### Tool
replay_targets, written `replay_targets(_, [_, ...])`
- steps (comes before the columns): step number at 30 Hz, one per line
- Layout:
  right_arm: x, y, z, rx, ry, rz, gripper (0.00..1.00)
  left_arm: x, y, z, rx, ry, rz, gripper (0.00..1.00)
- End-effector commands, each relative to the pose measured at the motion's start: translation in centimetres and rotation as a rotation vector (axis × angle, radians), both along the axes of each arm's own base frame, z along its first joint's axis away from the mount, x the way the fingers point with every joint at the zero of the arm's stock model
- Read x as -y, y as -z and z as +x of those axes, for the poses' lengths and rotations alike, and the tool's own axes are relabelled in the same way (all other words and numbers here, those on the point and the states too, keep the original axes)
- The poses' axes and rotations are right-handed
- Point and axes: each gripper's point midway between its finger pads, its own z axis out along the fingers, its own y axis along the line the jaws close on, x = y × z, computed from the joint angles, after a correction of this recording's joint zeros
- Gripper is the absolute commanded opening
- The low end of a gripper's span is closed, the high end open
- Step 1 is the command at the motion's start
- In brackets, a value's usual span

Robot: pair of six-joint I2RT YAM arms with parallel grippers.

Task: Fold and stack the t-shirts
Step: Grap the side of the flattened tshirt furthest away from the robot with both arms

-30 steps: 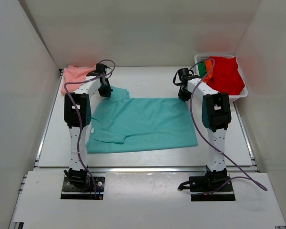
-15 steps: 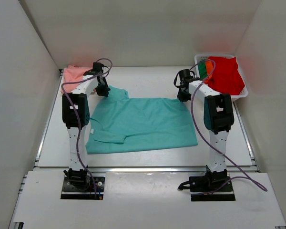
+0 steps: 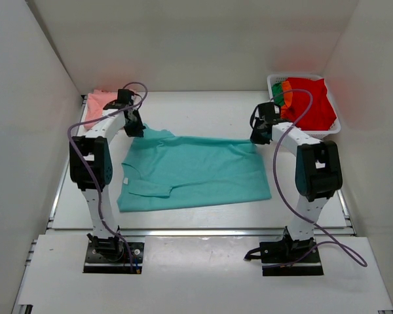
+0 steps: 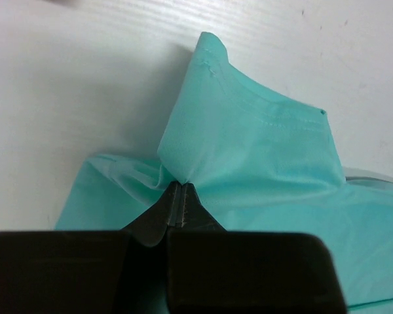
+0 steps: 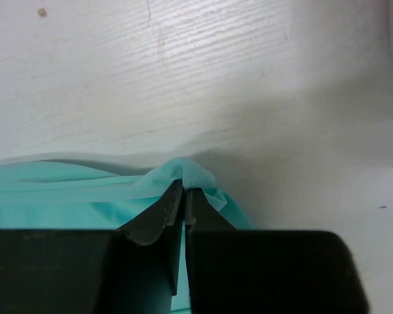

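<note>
A teal t-shirt lies spread on the white table. My left gripper is shut on its far left sleeve edge, which shows pinched and lifted in the left wrist view. My right gripper is shut on its far right corner, bunched at the fingertips in the right wrist view. A salmon pink t-shirt lies at the far left behind the left arm. A red t-shirt with green and orange cloth beside it fills the white basket at the far right.
White walls close in the table on the left, back and right. A metal rail runs along the table's near edge. The basket stands close to the right arm's forearm.
Both grippers have moved outward and up with the shirt's far edge. The far edge is now straighter.
</note>
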Motion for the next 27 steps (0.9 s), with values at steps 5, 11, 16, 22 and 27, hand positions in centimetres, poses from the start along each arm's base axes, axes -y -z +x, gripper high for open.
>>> replay_targets(5, [0.6,-1.7,-0.6,0.098,-0.031,0.054,0.00,1.4,-2.3,-4.0,0.062,0.063,0.008,0.00])
replay_targets(11, [0.1,-2.0,-2.6,0.126,-0.068,0.102,0.00,0.2,-2.4,-7.6,0.064,0.034,0.017,0.00])
replay_targets(16, [-0.2,-2.0,-4.6,0.143,-0.089,0.130,0.00,-0.5,-2.6,-9.2,0.069,0.018,0.015,0.00])
replay_targets(22, [0.4,-2.0,-7.1,0.157,-0.099,0.125,0.00,-0.4,-2.5,-11.1,0.065,0.021,0.014,0.00])
replay_targets(27, [1.2,-2.0,-8.4,0.168,-0.091,0.131,0.00,-0.1,-2.2,-13.2,0.051,0.030,0.011,0.00])
